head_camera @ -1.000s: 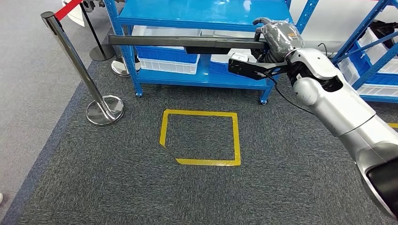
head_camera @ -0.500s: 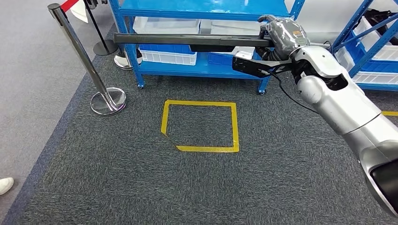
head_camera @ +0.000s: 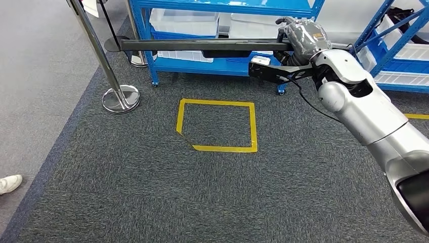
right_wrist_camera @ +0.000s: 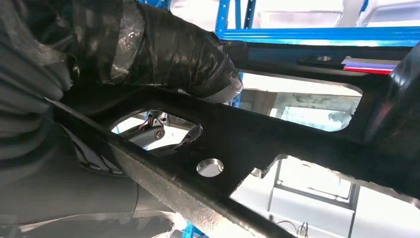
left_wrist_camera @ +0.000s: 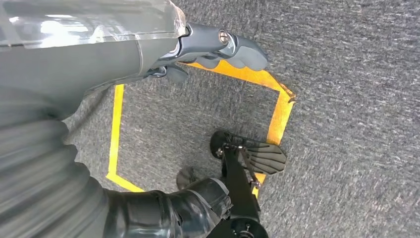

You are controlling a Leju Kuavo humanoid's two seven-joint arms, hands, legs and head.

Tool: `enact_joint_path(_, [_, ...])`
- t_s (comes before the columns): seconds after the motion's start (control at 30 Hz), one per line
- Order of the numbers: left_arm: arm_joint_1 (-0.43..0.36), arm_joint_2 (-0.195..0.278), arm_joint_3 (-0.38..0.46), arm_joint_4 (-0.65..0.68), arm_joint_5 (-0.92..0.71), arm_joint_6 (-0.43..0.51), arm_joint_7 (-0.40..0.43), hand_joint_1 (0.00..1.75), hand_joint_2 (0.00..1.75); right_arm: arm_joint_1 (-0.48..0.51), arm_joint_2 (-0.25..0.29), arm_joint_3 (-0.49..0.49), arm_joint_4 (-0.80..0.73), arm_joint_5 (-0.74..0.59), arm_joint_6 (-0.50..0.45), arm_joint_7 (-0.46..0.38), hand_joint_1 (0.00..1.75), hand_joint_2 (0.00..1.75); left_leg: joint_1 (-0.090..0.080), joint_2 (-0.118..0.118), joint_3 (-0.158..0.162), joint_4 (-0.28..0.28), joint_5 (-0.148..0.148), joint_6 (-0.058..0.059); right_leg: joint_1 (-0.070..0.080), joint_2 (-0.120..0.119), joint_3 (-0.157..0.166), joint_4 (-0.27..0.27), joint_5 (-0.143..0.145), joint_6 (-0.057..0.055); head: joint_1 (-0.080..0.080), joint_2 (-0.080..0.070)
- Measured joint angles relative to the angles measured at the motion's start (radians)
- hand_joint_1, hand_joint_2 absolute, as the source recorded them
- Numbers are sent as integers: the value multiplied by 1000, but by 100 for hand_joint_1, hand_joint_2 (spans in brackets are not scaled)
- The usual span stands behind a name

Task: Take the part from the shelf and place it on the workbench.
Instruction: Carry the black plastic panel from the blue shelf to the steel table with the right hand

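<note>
Part (head_camera: pixel 202 45) is clear of the shelf (head_camera: pixel 222 7), right hand (head_camera: pixel 302 38) fingers clamping its 3 o'clock end; placing on tabletop is pending. Left hand (left_wrist_camera: pixel 218 47) is holding nothing, fingers curled.

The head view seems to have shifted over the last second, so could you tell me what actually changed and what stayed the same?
The whole scene slid, so the camera moved, not the things: the blue shelf and stanchion now sit higher in the picture, and the yellow tape square a little higher. A white shoe has come further in at the left edge. The right hand still holds the long black part level.
</note>
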Motion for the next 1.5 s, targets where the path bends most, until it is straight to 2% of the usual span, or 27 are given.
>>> enact_joint_path(0.03, [0, 0, 0, 0, 0, 0, 1, 0, 175, -8, 0, 0, 0, 5, 5, 1, 175, 175, 0, 0, -5, -3, 12, -5, 5, 0, 33, -53, -15, -5, 0, 0])
enact_joint_path(0.07, [0, 0, -1, 0, 1, 1, 2, 0, 175, -17, 1, 2, 0, 10, 13, 4, 175, 175, 1, 0, -9, -8, 25, -11, 8, 0, 43, -81, -22, -7, 0, 0])
enact_joint_path(0.13, [3, 1, -2, 0, 1, 3, 6, 0, 175, -42, 1, 10, 3, 23, 40, 16, 175, 175, 0, -1, -19, -13, 31, -22, 3, -4, 27, -92, 1, -16, 0, 0])
enact_joint_path(0.17, [4, 2, -2, 0, 2, 4, 6, 0, 175, -59, 1, 17, 5, 30, 58, 25, 175, 175, -1, -2, -28, 3, 6, -27, 0, -7, 17, -96, 14, -24, 0, 0])
enact_joint_path(0.2, [5, 2, -2, 1, 3, 5, 6, 0, 175, -81, 2, 26, 7, 37, 78, 33, 175, 175, -1, -3, -42, 39, -40, -30, -4, -10, 2, -98, 29, -30, 0, 0])
enact_joint_path(0.27, [6, 3, -3, 1, 7, 5, 2, 0, 175, -134, 3, 43, 11, 45, 112, 48, 175, 175, 2, -3, -71, 163, -148, -35, -2, -11, -35, -91, 54, -38, 0, 0])
enact_joint_path(0.3, [7, 3, -3, 1, 9, 5, 0, 0, 175, -162, 4, 51, 14, 46, 126, 56, 175, 175, 3, -3, -80, 227, -176, -38, -2, -11, -55, -86, 66, -38, 0, 0])
enact_joint_path(0.33, [6, 3, -3, 1, 11, 5, -2, 0, 175, -189, 5, 57, 16, 45, 137, 64, 175, 175, 3, -2, -80, 275, -176, -41, -1, -11, -75, -80, 77, -37, 0, 0])
enact_joint_path(0.37, [6, 4, -3, 1, 13, 5, -3, 0, 175, -214, 6, 63, 19, 42, 147, 71, 175, 175, 4, -2, -66, 296, -154, -42, -1, -11, -95, -74, 88, -36, 0, 0])
enact_joint_path(0.43, [4, 5, -3, 1, 18, 5, 1, 0, 175, -260, 8, 73, 21, 30, 158, 83, 175, 175, 4, -2, 11, 241, -106, -39, -1, -10, -133, -58, 107, -30, 0, 0])
enact_joint_path(0.5, [1, 7, -3, 1, 24, 4, 6, 0, 175, -298, 8, 82, 21, 16, 162, 90, 175, 175, 1, -3, 121, 97, -132, -32, 1, -10, -160, -42, 121, -20, 0, 0])
enact_joint_path(0.53, [1, 8, -3, 1, 26, 4, 6, 0, 175, -313, 8, 85, 22, 11, 162, 92, 175, 175, -2, -4, 155, 39, -155, -26, 2, -11, -169, -39, 130, -14, 0, 0])
enact_joint_path(0.57, [2, 8, -3, 1, 28, 3, 3, 0, 175, -323, 8, 87, 23, 8, 162, 93, 175, 175, -5, -5, 170, 3, -169, -20, 2, -11, -175, -41, 140, -8, 0, 0])
enact_joint_path(0.63, [5, 8, -3, 1, 32, -1, -4, 0, 175, -332, 8, 93, 27, 1, 161, 95, 175, 175, -4, -4, 163, -12, -157, -3, 0, -10, -180, -49, 154, 4, 0, 0])
enact_joint_path(0.7, [7, 8, -3, 1, 36, -5, -6, 0, 175, -333, 8, 99, 29, -4, 161, 95, 175, 175, -1, 0, 153, -18, -134, 14, -4, -7, -199, -9, 116, 16, 1, 0])
enact_joint_path(0.77, [7, 8, -2, 1, 40, -6, -6, 0, 175, -334, 6, 103, 31, -6, 161, 95, 175, 175, 0, 3, 134, -18, -116, 22, -8, -3, -242, 113, 30, 26, 0, 0])
enact_joint_path(0.83, [8, 8, -2, 1, 41, -6, -6, 0, 175, -334, 5, 108, 33, -6, 161, 96, 175, 175, -1, 4, 112, -14, -101, 22, -11, -1, -265, 220, -23, 32, 0, 0])
enact_joint_path(0.87, [8, 8, -2, 1, 41, -6, -6, 0, 175, -334, 4, 111, 35, -6, 161, 96, 175, 175, -1, 4, 103, -11, -95, 21, -11, -1, -250, 223, -24, 33, 0, 0])
enact_joint_path(0.9, [8, 8, -2, 1, 41, -6, -6, 0, 175, -334, 4, 114, 36, -6, 161, 96, 175, 175, -1, 4, 96, -9, -91, 19, -11, -1, -214, 186, -10, 31, 0, 0])
enact_joint_path(0.97, [8, 7, -2, 1, 41, -6, -6, 0, 175, -338, 4, 118, 37, -6, 161, 97, 175, 175, -2, 4, 88, -6, -84, 14, -8, -1, -112, 45, 27, 21, 0, 0])
enact_joint_path(1.03, [7, 6, -2, 1, 43, -6, -6, 0, 175, -344, 4, 121, 37, -8, 160, 98, 175, 175, -3, 5, 82, -4, -77, 4, 0, -2, -56, -47, 44, 7, 0, 0])
enact_joint_path(1.13, [7, 6, -2, 1, 44, -6, -9, 0, 175, -352, 3, 131, 39, -11, 159, 102, 175, 175, -3, 6, 76, -4, -71, -12, 3, -3, -56, -64, 54, -9, 0, 0])
enact_joint_path(1.2, [8, 6, -2, 1, 44, -5, -11, 0, 175, -357, 2, 140, 40, -16, 158, 104, 175, 175, -3, 5, 58, 31, -101, -21, -2, -6, -58, -76, 67, -25, 0, 0])
enact_joint_path(1.3, [10, 6, -2, 1, 45, -6, -12, 0, 175, -363, 1, 152, 42, -23, 158, 107, 175, 175, -1, 4, -14, 206, -200, -29, -1, -6, -70, -78, 78, -38, 0, 0])
enact_joint_path(1.37, [11, 7, -2, 1, 45, -6, -12, 0, 175, -363, 0, 158, 44, -25, 159, 109, 175, 175, -1, 4, -33, 268, -213, -31, 0, -3, -80, -71, 81, -39, 0, 0])
enact_joint_path(1.4, [11, 7, -2, 1, 45, -6, -12, 0, 175, -363, -2, 160, 44, -26, 159, 109, 175, 175, -1, 4, -16, 243, -193, -30, 0, -1, -85, -65, 81, -38, 0, 0])
enact_joint_path(1.5, [11, 9, -2, 1, 44, -7, -13, 0, 175, -366, -7, 161, 44, -28, 159, 109, 175, 175, -2, 3, 83, 63, -122, -21, 2, 3, -99, -46, 79, -31, 0, 0])
